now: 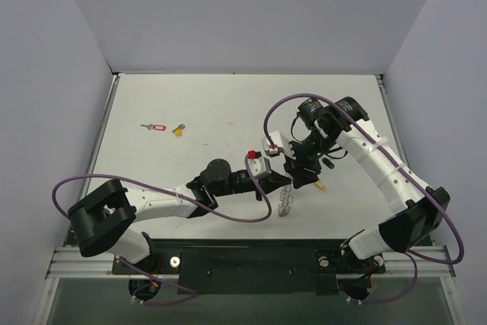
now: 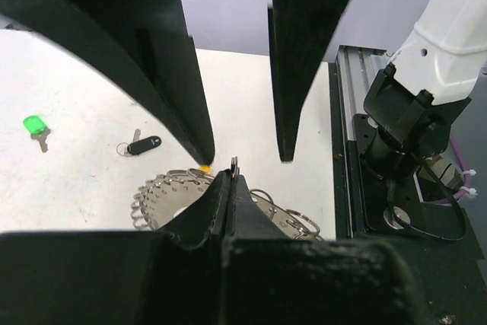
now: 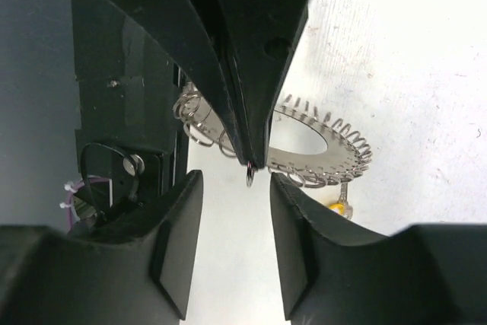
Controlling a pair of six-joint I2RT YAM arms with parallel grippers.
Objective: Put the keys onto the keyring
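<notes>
— Jaws?
— Left gripper (image 2: 232, 174) is pinched tight on a small wire loop (image 3: 249, 177). Right gripper (image 3: 236, 188) stands open, its black fingers (image 3: 175, 241) either side of that tip.
— And the keyring (image 3: 342, 161)?
— Hanging above the matte white table (image 1: 190, 104), right of centre and near, just beneath both grippers: a silvery scalloped coil. A yellow-headed key (image 3: 342, 207) lies on the table below; a green key (image 2: 34, 125) and a black-tagged key (image 2: 143, 144) lie apart from it.

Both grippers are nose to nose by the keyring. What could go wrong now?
The left gripper pinches a small metal loop by its very tips only; it may slip out. The right gripper, fingers open, flanks those tips closely, so a sideways move could knock them. The keyring hangs from that loop and could fall.
</notes>
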